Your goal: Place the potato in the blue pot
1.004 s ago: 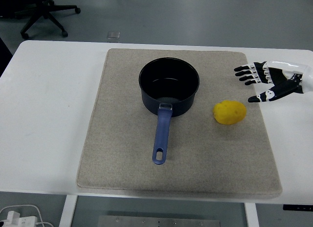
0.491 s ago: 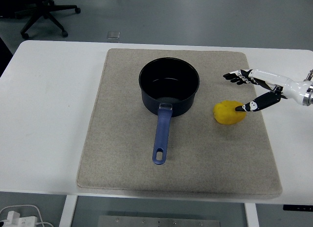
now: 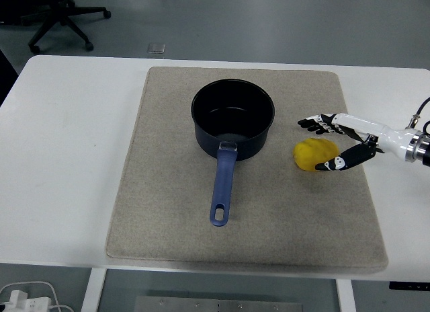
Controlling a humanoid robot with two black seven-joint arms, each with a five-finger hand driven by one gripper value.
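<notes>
Reaching in from the worktop's right edge, the right hand (image 3: 336, 142) brackets the potato (image 3: 314, 154) with spread fingers (image 3: 314, 122); thumb at its near side, grip not closed. Potato lies on the mat (image 3: 168, 218), just right of the blue pot (image 3: 232, 118).

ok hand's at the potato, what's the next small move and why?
Probably close the fingers. The right hand straddles the potato on the mat, fingers above it, thumb at its lower right, apparently not clamped. The blue pot sits open and empty to its left, so grasp before lifting.
</notes>
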